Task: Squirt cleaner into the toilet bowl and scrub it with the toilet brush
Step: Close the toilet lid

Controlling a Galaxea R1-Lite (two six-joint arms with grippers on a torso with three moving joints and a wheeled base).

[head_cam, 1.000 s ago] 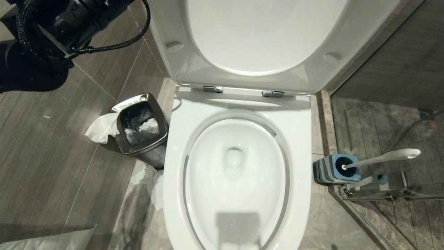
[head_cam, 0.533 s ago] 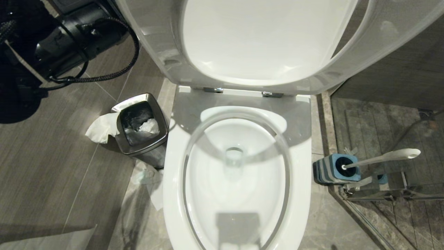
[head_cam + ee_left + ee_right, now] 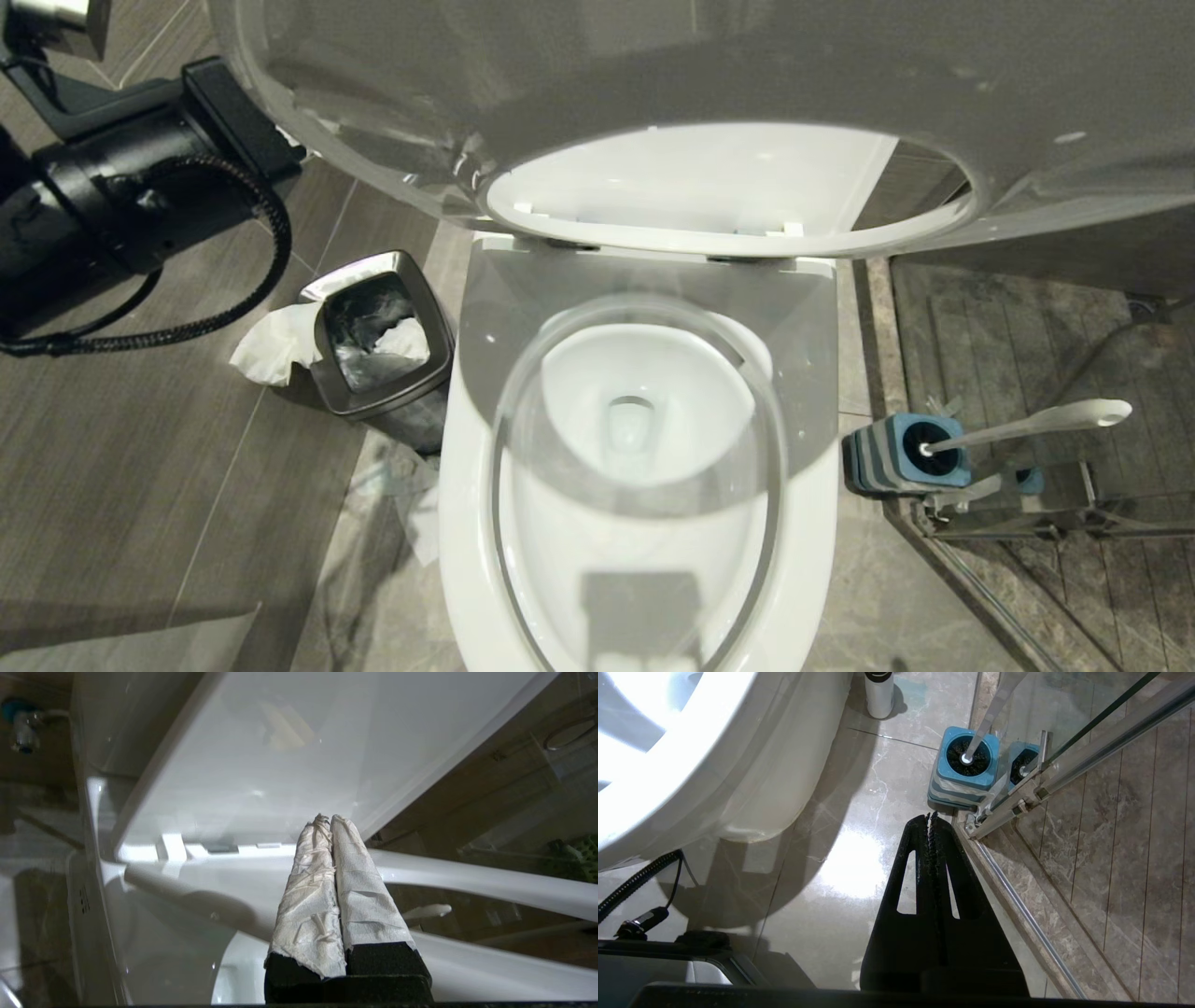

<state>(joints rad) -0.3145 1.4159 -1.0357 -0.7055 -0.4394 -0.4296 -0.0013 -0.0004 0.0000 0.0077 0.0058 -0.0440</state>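
Observation:
The toilet bowl (image 3: pixel 805 392) stands in the middle of the head view, white, with water low in its basin. Its seat ring (image 3: pixel 653 65) hangs tilted forward over the bowl, and the lid (image 3: pixel 691 177) shows through the ring's opening. My left arm (image 3: pixel 121 177) reaches in from the far left. The left gripper (image 3: pixel 329 818), its fingers wrapped in white paper, is shut on nothing, just by the seat ring (image 3: pixel 467 882). The toilet brush (image 3: pixel 1036 422) stands in its blue-topped holder (image 3: pixel 901 455) right of the bowl. My right gripper (image 3: pixel 930 814) hangs shut over the floor near that holder (image 3: pixel 966 763).
A square steel bin (image 3: pixel 383 336) with crumpled tissue (image 3: pixel 271 345) beside it stands left of the bowl. A glass shower door and its metal rail (image 3: pixel 1027 525) run along the right, behind the brush holder. A white bottle with a dark cap (image 3: pixel 879 693) stands on the floor by the toilet base.
The seat ring has swung down from upright against the lid and now leans far forward over the bowl, shading it. My left arm has moved down and leftward in the head view.

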